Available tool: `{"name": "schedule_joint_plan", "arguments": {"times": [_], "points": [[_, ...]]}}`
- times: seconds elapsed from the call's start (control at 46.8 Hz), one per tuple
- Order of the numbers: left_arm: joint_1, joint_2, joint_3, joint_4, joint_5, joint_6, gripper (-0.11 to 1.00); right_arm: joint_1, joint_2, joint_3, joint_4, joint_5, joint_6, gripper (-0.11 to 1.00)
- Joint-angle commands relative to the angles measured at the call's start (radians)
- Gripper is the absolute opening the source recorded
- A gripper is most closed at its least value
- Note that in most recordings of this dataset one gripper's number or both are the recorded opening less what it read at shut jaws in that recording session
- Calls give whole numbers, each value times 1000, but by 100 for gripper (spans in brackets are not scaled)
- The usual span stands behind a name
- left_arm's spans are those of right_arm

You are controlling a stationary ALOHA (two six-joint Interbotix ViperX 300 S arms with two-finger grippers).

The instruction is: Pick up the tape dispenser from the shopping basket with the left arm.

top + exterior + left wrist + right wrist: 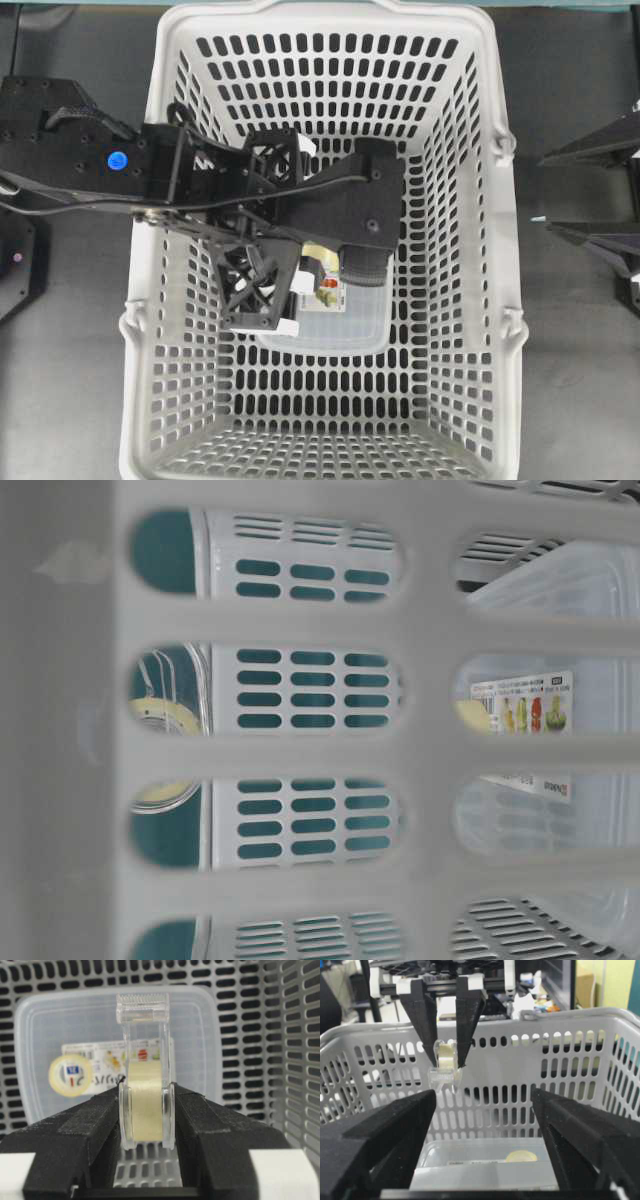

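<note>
The tape dispenser (146, 1095) is a small clear plastic holder with a pale yellow roll, not the flat pack. My left gripper (146, 1110) is shut on its two sides. It holds the dispenser upright above the floor of the light grey shopping basket (500, 300). The right wrist view shows the left gripper (445, 1057) pointing down with the dispenser (445, 1065) clear of the floor. In the overhead view the left gripper (290, 235) hides the dispenser. My right gripper (547, 192) is open and empty, outside the basket's right wall.
A flat clear plastic container (330, 335) with a printed label and a round yellow sticker lies on the basket floor under the left gripper; it also shows in the left wrist view (50, 1025). Slotted basket walls (260, 1060) surround the left gripper.
</note>
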Motion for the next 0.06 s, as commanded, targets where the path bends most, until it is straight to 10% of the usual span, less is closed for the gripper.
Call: {"name": "schedule_joint_plan", "arguments": {"times": [0.0, 0.043], "points": [[-3, -14, -8, 2, -3, -2, 28, -2, 5, -6, 3, -5, -2, 75], [-3, -14, -8, 2, -3, 0, 28, -2, 5, -6, 3, -5, -2, 75]]}}
